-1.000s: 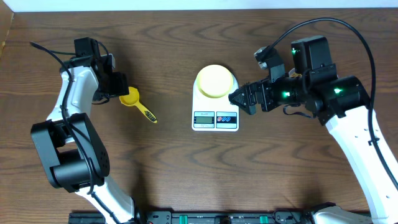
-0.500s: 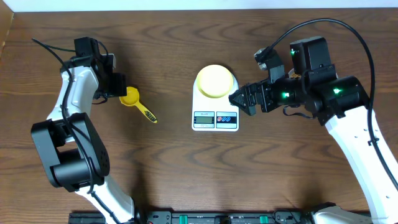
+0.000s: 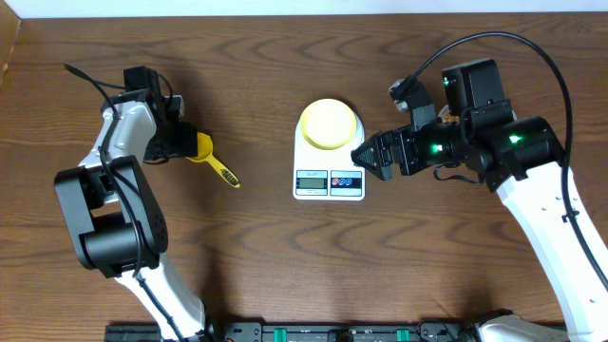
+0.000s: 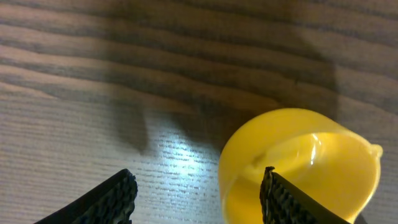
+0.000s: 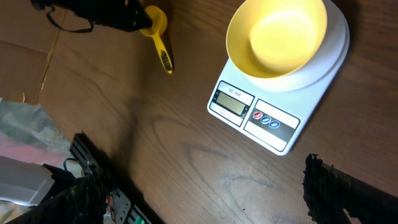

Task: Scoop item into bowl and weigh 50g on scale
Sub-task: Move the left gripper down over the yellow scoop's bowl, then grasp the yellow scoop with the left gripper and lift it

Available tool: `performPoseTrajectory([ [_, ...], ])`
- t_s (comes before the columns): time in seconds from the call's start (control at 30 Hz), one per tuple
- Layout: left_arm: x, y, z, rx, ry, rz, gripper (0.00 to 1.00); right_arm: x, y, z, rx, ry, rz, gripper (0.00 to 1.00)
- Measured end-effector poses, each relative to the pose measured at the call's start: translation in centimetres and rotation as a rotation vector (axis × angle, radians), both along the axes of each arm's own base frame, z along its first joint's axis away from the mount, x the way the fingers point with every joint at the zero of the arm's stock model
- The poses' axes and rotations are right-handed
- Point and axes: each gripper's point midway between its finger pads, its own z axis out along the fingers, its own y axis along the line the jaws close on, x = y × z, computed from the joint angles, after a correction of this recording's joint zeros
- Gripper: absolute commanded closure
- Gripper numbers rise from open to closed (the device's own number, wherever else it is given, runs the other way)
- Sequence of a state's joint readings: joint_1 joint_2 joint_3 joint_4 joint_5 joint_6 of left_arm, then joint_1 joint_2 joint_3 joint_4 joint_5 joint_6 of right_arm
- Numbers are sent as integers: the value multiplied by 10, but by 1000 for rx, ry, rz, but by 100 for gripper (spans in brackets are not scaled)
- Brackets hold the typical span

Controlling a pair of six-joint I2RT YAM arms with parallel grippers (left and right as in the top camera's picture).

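Observation:
The pale yellow bowl point(image 3: 329, 123) sits on the white scale point(image 3: 329, 180) at mid table. Seen from the right wrist, the bowl point(image 5: 277, 36) is empty and the scale point(image 5: 273, 121) shows its display and its red and blue buttons. A yellow measuring spoon point(image 3: 202, 148) lies to the left. My left gripper point(image 3: 183, 143) is open at the spoon's cup point(image 4: 298, 155); one finger point(image 4: 292, 202) overlaps the cup and the other stands over bare wood. My right gripper point(image 3: 366, 155) hangs open just right of the scale. The item is out of view.
The spoon's handle point(image 3: 226, 174) points toward the table's front right. A black rail point(image 3: 332, 332) runs along the front edge. Crumpled clear plastic point(image 5: 25, 127) shows at the left edge of the right wrist view.
My left gripper has swung in closer to the spoon's cup, and its arm has shifted slightly right. The right arm, bowl and scale have stayed put.

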State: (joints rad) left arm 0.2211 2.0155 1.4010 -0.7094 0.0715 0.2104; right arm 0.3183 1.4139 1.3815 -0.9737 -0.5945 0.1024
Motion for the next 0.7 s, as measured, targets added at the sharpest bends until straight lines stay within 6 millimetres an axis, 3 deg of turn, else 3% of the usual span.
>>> performPoseTrajectory([
  [0.37, 10, 2, 2, 9, -42, 1, 79, -1, 0, -1, 1, 10, -6, 1],
  [0.53, 11, 2, 2, 9, -44, 1, 81, -1, 0, 0, 2, 13, -9, 1],
  [0.63, 11, 2, 2, 8, -43, 5, 92, -1, 0, 0, 3, 15, -11, 1],
  [0.7, 11, 2, 2, 6, -44, 16, 93, -1, -1, -1, 1, 15, -13, 1],
])
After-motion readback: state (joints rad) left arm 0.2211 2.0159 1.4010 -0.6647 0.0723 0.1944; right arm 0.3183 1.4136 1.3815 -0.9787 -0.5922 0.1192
